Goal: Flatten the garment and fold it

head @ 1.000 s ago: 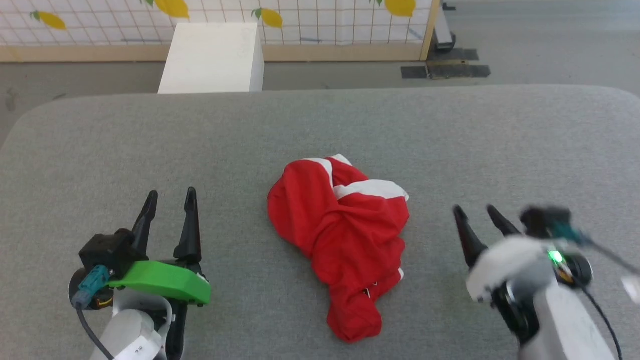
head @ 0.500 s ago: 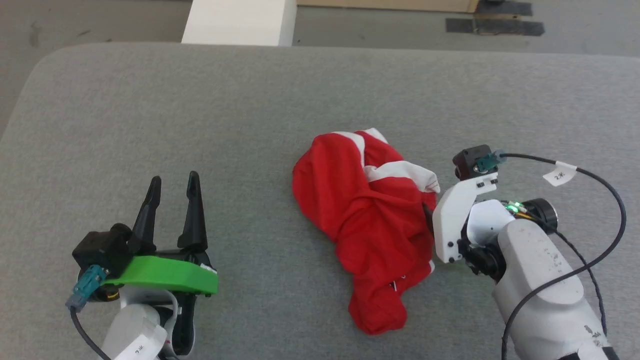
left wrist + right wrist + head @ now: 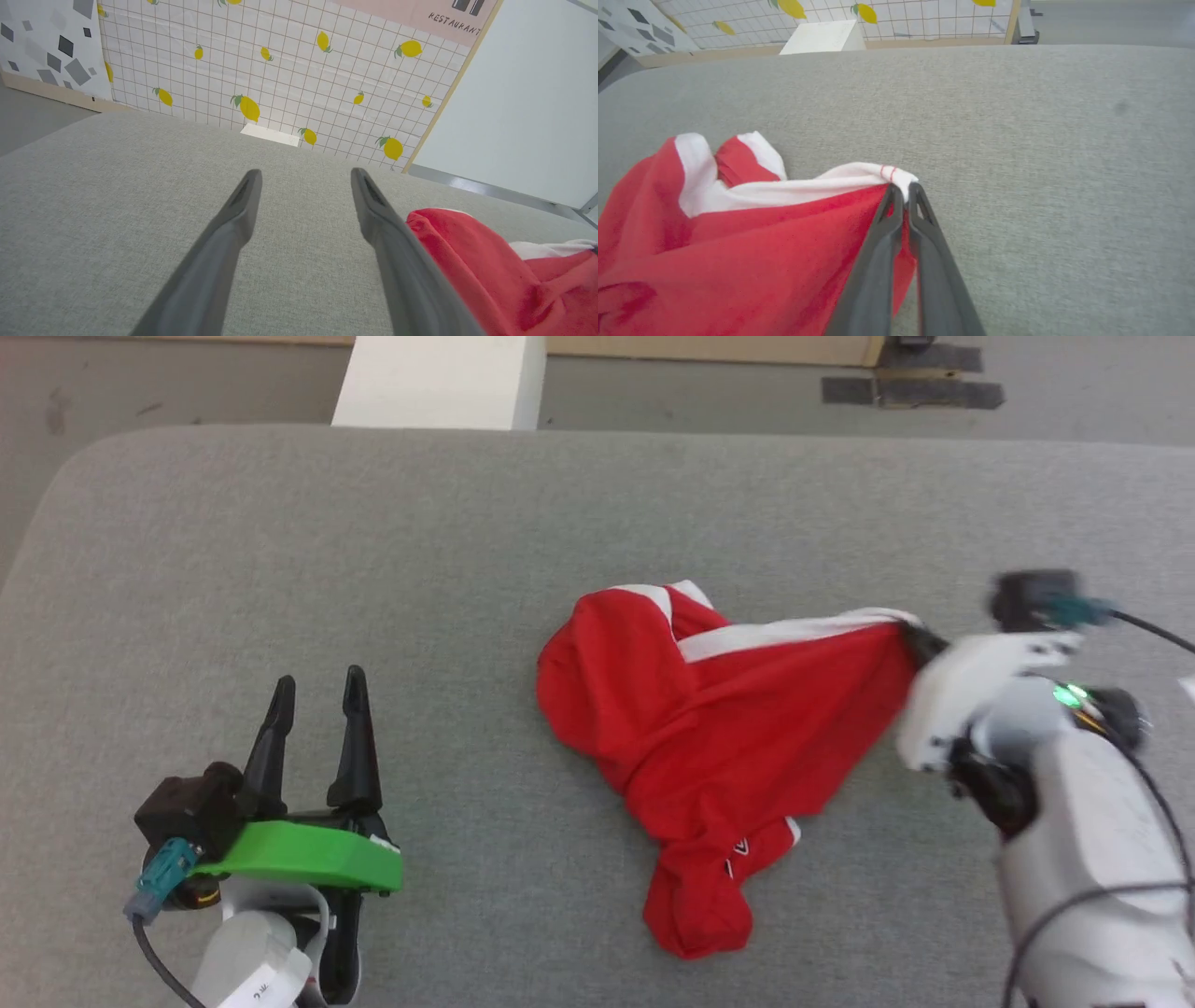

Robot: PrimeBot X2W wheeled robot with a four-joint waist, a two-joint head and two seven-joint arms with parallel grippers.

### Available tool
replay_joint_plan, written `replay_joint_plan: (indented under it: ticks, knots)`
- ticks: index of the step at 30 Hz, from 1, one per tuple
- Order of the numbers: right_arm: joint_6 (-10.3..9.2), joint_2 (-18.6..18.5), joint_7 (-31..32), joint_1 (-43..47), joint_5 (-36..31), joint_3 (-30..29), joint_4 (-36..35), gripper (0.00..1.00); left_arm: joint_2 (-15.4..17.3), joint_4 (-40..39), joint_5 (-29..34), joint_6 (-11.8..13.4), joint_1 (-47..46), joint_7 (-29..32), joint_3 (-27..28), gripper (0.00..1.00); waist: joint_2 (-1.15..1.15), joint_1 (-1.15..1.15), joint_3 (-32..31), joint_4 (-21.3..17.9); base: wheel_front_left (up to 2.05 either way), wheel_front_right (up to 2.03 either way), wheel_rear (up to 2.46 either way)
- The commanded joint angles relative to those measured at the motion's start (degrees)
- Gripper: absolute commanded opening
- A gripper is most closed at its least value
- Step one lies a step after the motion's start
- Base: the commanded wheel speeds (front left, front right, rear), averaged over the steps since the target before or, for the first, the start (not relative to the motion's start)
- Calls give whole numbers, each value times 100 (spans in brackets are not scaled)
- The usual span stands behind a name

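Grey surface, white box beyond garment

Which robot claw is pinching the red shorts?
The right gripper: it is shut on the white-striped edge of the garment. The left gripper stands open, apart from the cloth.

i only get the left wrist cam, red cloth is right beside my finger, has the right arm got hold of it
Observer: Yes. The right gripper is shut on the white-banded edge of the shorts, and that edge is stretched out toward it while the rest lies bunched.
Operator: is my left finger touching the cloth
Observer: No. In the head view the left gripper is open and well apart from the shorts, with bare grey surface between them.
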Motion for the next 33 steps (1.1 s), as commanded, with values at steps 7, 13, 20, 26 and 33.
replay_joint_plan:
  ticks: [7,13,20,26,33]
  knots:
    - [-9,-10,458,1077,-182,-1397,-591,0,-87,205,61,-84,181,-26,23,100,0,0,-222,-362,0,0,0]
    - [-9,-10,-51,1253,485,-1436,-693,100,-21,400,31,-96,123,142,-29,100,0,0,-331,-619,0,0,0]
    - [-9,-10,-1152,1550,809,-1700,-980,100,231,581,-51,-203,-827,1491,-414,100,0,0,-406,-945,0,0,0]
    - [-9,-10,-1286,1690,1017,-1503,-952,100,546,1122,-126,-251,-1812,3788,-918,100,0,0,-249,-1326,0,0,0]
    - [-9,-10,-1488,1653,1249,-1253,-792,100,714,1485,-450,-331,-2115,5012,-1183,100,0,0,64,-1635,0,0,0]
